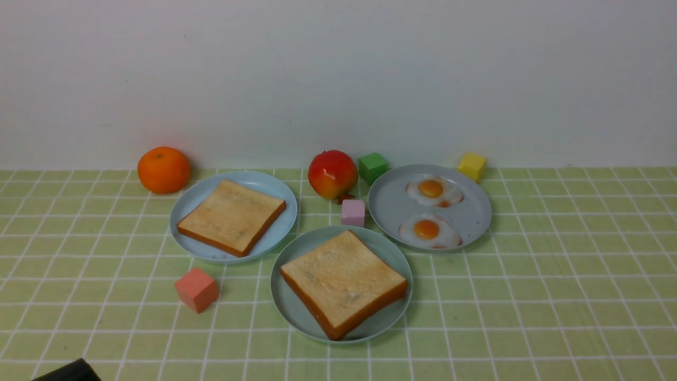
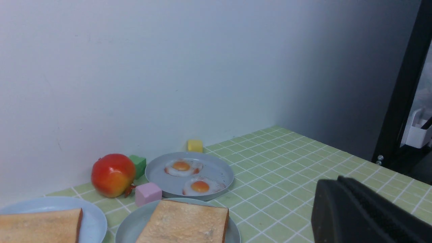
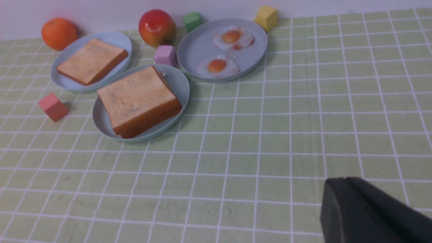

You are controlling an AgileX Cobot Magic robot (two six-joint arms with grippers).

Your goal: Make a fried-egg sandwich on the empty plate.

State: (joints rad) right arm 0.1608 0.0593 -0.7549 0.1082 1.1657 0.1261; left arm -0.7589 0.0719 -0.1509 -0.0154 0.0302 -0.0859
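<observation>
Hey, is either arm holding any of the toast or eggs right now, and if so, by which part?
No, nothing is held: both pincers are shut and empty, away from the golden square toast and the white, orange-yolked fried eggs.

On the tabletop (image 1: 529,317), two stacked toast slices (image 1: 344,280) lay on the central plate (image 1: 394,254). Behind it to the left was the left plate (image 1: 185,222), bearing a single toast slice (image 1: 232,217); behind to the right, the right plate (image 1: 381,206) held two fried eggs (image 1: 431,231), one behind the other. An orange (image 1: 164,170) sat behind the left plate, to its left, and a pomegranate (image 1: 332,174) between the outer plates. One block (image 1: 197,290) lay before the left plate, another (image 1: 353,212) just behind the central plate, and two more (image 1: 373,168) (image 1: 472,166) by the right plate's rear rim.
</observation>
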